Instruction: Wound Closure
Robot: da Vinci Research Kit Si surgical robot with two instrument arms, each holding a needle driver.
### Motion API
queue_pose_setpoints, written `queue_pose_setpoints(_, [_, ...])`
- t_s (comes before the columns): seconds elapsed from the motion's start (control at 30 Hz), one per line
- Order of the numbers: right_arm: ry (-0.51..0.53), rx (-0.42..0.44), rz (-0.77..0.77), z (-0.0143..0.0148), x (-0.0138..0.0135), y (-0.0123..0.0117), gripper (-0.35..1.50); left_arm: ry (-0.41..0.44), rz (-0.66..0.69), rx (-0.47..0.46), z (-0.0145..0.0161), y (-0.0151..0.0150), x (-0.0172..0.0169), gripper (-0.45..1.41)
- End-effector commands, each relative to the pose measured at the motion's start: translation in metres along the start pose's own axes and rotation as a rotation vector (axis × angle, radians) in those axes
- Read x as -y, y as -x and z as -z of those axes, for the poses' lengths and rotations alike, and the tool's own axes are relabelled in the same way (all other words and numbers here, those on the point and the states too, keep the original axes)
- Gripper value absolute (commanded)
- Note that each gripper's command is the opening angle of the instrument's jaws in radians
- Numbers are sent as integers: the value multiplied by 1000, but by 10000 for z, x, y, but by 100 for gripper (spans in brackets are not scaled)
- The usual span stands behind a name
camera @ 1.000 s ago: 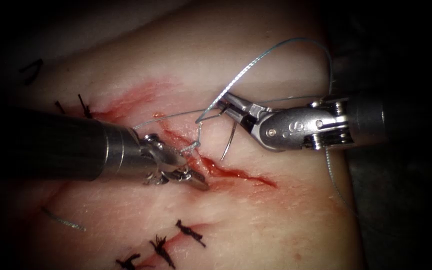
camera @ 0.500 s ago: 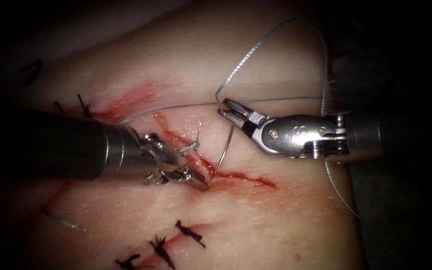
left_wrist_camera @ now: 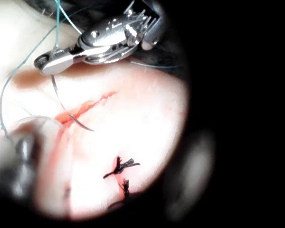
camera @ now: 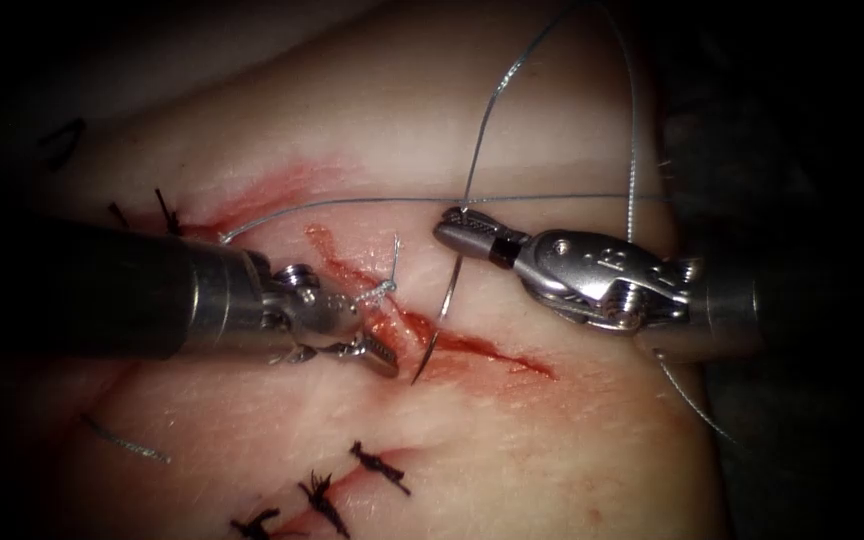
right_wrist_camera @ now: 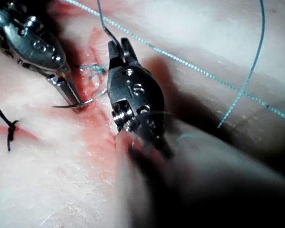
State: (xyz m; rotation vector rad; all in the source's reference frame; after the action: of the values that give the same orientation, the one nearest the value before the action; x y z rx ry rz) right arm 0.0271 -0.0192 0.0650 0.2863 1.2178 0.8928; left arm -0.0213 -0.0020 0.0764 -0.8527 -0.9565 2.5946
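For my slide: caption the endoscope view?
Right tool holds the needle near its thread end; tip at the cut; left tool beside it.

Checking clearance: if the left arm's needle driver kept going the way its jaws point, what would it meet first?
Probably the thin curved steel needle, hanging from the right needle driver with its tip by the red cut. The left needle driver points at it; depth is unclear.

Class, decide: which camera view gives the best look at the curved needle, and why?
The endoscope view: the needle hangs whole from the right tool, its tip at the cut. The left wrist view also shows its curve. The right wrist view shows the tip end beside the left tool.
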Motion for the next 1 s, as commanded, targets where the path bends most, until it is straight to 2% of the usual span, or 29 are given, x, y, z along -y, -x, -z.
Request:
queue_pose_setpoints(0.03, [-4,2,-38,-7,2,9,-35,19,-41,-24,-3,-2,2,12])
queue_pose_setpoints(0.07, [-6,3,-63,-7,1,13,-35,36,-82,-44,3,-4,2,26])
queue_pose_setpoints(0.1, [-8,4,-84,-7,1,16,-35,50,-116,-59,8,-4,2,31])
queue_pose_setpoints(0.2, [-12,7,-169,-7,0,24,-35,77,-158,-79,22,-6,-1,34])
queue_pose_setpoints(0.33, [-16,11,-267,-8,1,32,-35,99,-238,-105,31,-11,-2,47])
queue_pose_setpoints(0.37, [-17,12,-272,-8,2,33,-35,105,-268,-122,32,-13,-2,56])
queue_pose_setpoints(0.43, [-18,18,-334,-8,4,36,-35,115,-362,-179,32,-19,-3,86])
queue_pose_setpoints(0.5, [-21,17,-357,-8,5,37,-35,105,-434,-212,30,-23,-3,93])
queue_pose_setpoints(0.67, [-30,15,-418,-8,9,40,-35,65,-640,-234,20,-34,3,106])
queue_pose_setpoints(0.87, [-33,-15,-494,-7,14,36,-35,65,-779,-226,5,-29,9,109])
queue_pose_setpoints(1.0, [-26,-28,-515,-8,14,34,-35,71,-790,-239,0,-35,7,106])
